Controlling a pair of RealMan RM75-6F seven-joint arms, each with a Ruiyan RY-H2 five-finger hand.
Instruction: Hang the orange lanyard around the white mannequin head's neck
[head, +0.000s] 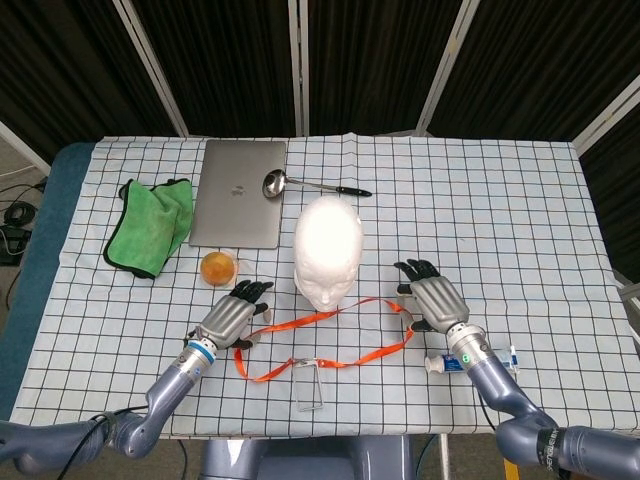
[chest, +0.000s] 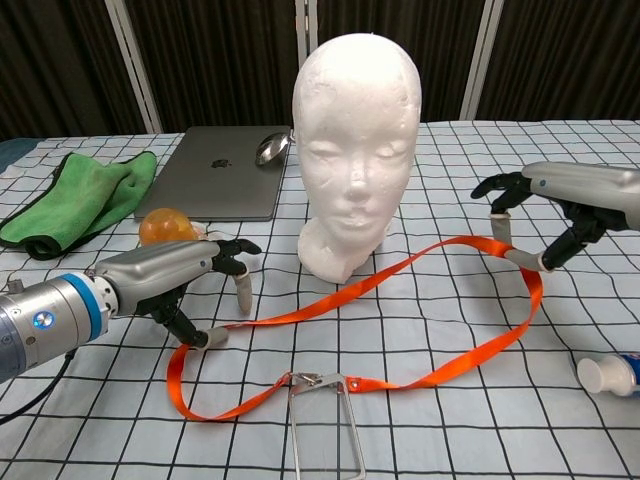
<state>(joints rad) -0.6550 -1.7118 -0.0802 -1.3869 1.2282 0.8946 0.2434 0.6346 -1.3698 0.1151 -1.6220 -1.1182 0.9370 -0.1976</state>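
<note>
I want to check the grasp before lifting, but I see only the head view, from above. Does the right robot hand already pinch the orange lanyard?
Observer: Yes, as the chest view shows it. The right robot hand has its thumb tip against the orange lanyard from inside the loop, and the finger above pinches the strap against it.
Operator: And the left robot hand?
Observer: The left robot hand touches the strap's left bend with its thumb tip only; its other fingers hang above, apart.
Operator: Does the strap lie flat?
Observer: Near the right robot hand it rises off the cloth; the rest lies flat in front of the white mannequin head.
</note>
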